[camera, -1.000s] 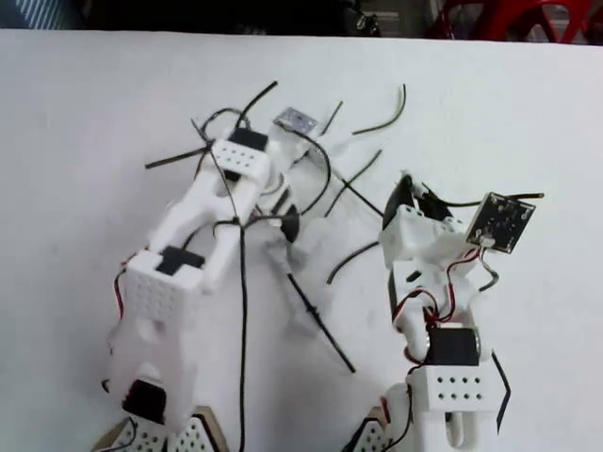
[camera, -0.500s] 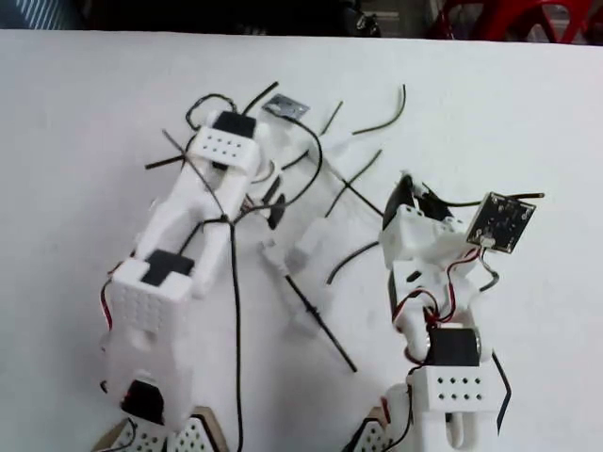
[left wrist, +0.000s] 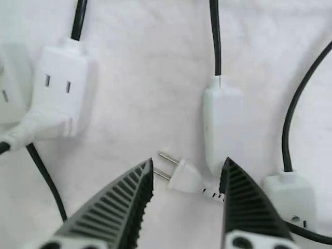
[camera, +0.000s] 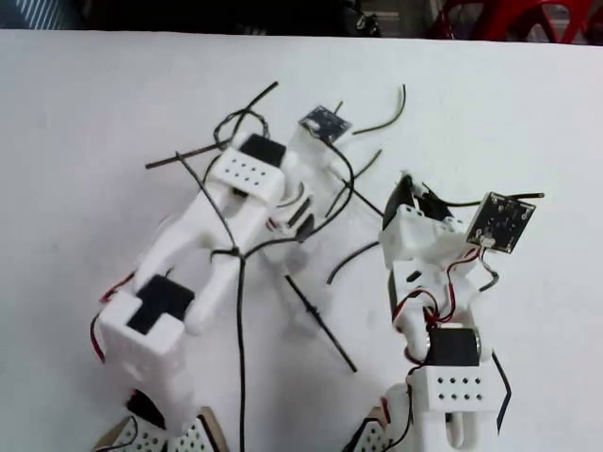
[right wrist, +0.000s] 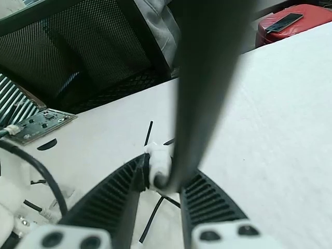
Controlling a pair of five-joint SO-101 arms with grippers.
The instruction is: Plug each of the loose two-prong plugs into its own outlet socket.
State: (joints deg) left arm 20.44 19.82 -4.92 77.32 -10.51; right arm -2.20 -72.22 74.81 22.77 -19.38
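Two claws, two states. My left claw (left wrist: 188, 166) is spread wide, low over the table (left wrist: 140, 78), with a loose two-prong plug (left wrist: 182, 179) lying flat between the fingers and not gripped. Its prongs (left wrist: 165, 165) point across the gap toward one finger, not along it. An outlet socket (left wrist: 58, 88), slots facing up, lies well apart from the plug. A second white block (left wrist: 222, 124) on a black lead sits just beside my other finger.

My right claw (right wrist: 161, 171) is raised off the table and clamped on a white cord end (right wrist: 157, 165) with its thick black cable (right wrist: 207, 78).

Risks, as I judge them:
- If I close now, one finger meets the prongs first, so the plug may spin or squirt out rather than seat.
- The finger next to the white block could nudge or trap it, dragging its lead.
- Several thin leads cross near my left arm (camera: 207, 235) in the high view, so a lifted plug may snag and pull short of the socket.
- A skewed grip would leave the prongs misaligned with the slots.
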